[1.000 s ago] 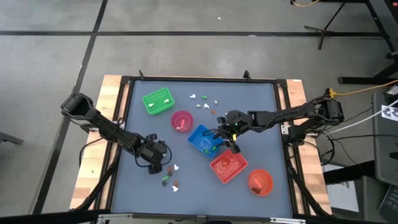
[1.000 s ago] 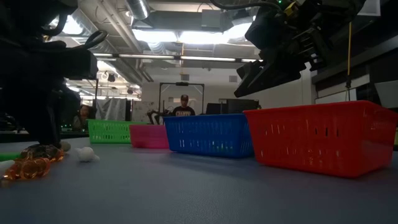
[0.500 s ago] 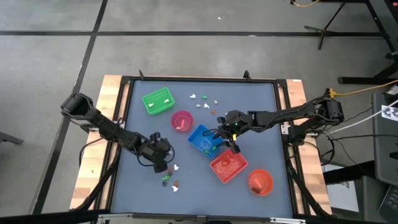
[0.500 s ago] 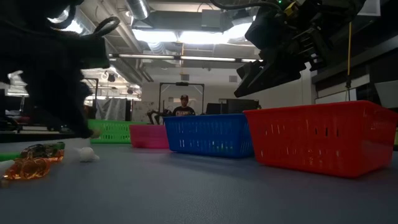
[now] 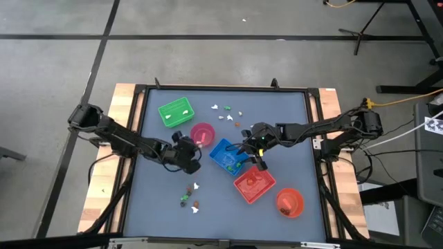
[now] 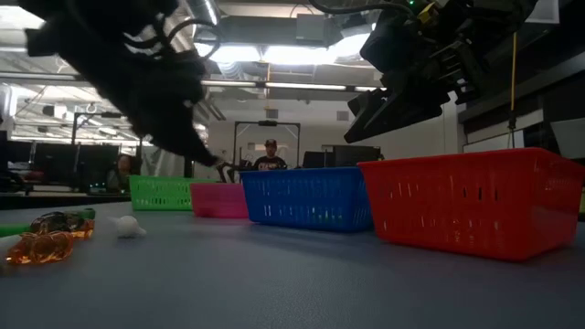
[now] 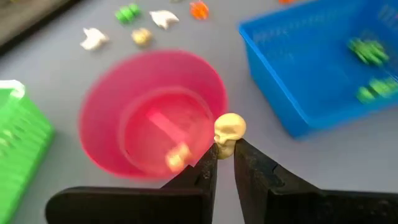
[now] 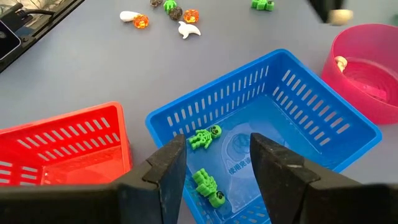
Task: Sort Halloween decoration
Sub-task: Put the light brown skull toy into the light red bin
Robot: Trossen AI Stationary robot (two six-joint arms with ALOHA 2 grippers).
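My left gripper point(image 5: 188, 156) is shut on a tiny cream skull trinket point(image 7: 229, 132), just on the near-left side of the pink bowl point(image 5: 202, 134). The bowl holds another cream skull point(image 7: 177, 157). My right gripper point(image 8: 217, 155) hovers open over the blue tray point(image 5: 226, 156), where two green skeleton trinkets point(image 8: 205, 138) lie on the floor. Loose trinkets lie on the mat in a far group point(image 5: 227, 112) and a near group point(image 5: 190, 197). My left gripper pinches the skull's lower part point(image 7: 225, 148) between its two fingertips point(image 7: 208, 163), only at their free ends. The fingers slant down from the table's left. The skull stands upright above the tips, lifted clear of the mat and beside the pink bowl's rim point(image 7: 211, 93).
A green tray point(image 5: 176, 113) stands far left, a red tray point(image 5: 254, 185) and an orange bowl point(image 5: 290, 202) near right. A person point(image 6: 269, 157) stands in the room beyond the table. Bare mat lies along the near edge point(image 5: 228, 221).
My left gripper has lifted off the near group of trinkets and swung toward the far right, up to the pink bowl, turning as it went. The skull has travelled with it. The near trinkets stay on the mat.
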